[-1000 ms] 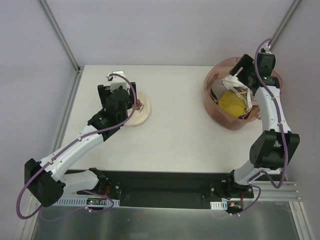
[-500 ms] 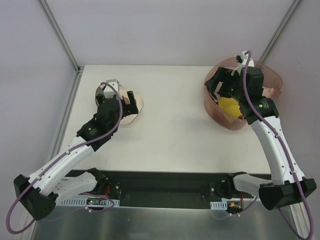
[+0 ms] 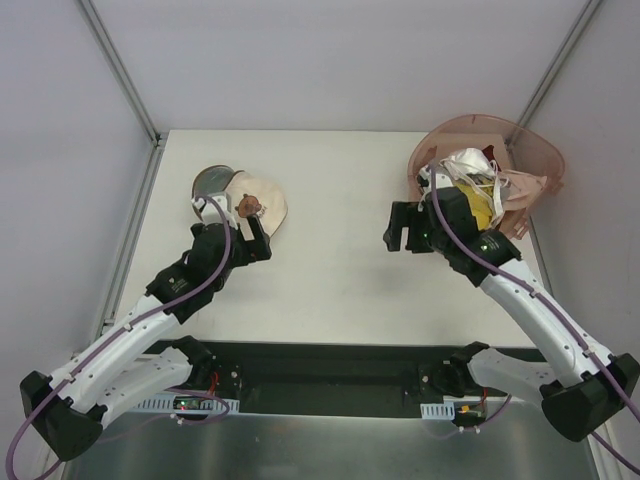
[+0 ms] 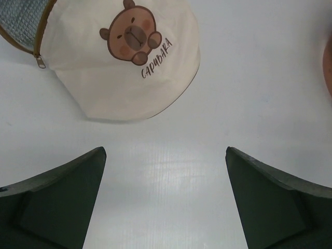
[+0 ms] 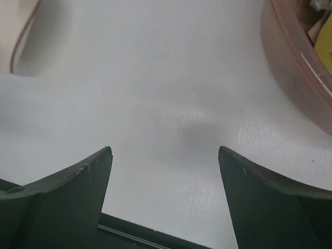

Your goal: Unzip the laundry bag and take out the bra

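The laundry bag [image 3: 262,203], a cream dome pouch with a capybara print, brown zipper trim and a grey base, lies at the table's far left. In the left wrist view the bag [image 4: 129,62] lies just ahead of my open, empty left gripper [image 4: 165,151], not touching it. In the top view my left gripper [image 3: 256,233] is at the bag's near edge. The whitish bra [image 3: 468,166] with thin white straps lies in the pink basket [image 3: 455,136]. My right gripper [image 3: 400,230] is open and empty over bare table left of the basket; it also shows in the right wrist view [image 5: 165,150].
The pink basket holds a yellow garment [image 3: 482,206], and a beige cloth [image 3: 524,186] hangs over its right rim. The basket's wall [image 5: 290,72] is at the right in the right wrist view. White walls and metal posts surround the table.
My right gripper has come out of the basket and moved left over the table, empty. My left gripper has drawn back from the bag towards the near side. The basket's contents have shifted.
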`<move>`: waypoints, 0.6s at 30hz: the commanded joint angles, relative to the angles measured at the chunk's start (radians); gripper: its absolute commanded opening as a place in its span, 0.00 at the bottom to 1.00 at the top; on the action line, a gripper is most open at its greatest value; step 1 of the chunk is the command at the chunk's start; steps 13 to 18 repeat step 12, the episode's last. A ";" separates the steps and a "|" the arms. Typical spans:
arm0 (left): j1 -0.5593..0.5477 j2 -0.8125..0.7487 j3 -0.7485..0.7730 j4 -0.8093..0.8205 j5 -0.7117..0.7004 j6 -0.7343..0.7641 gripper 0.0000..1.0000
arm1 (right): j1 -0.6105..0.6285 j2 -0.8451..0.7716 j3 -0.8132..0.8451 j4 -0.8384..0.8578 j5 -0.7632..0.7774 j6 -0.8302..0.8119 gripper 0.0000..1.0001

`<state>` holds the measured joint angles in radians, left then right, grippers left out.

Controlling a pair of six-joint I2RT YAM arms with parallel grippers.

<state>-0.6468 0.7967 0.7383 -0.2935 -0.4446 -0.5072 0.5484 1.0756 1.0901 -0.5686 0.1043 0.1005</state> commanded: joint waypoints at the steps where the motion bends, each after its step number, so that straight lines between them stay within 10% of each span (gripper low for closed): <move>1: 0.001 0.002 -0.039 -0.021 0.041 -0.068 0.99 | 0.008 -0.066 -0.081 -0.014 0.066 0.015 0.86; 18: 0.001 0.068 -0.042 -0.022 0.076 -0.102 0.99 | 0.013 -0.075 -0.098 -0.024 0.113 -0.010 0.86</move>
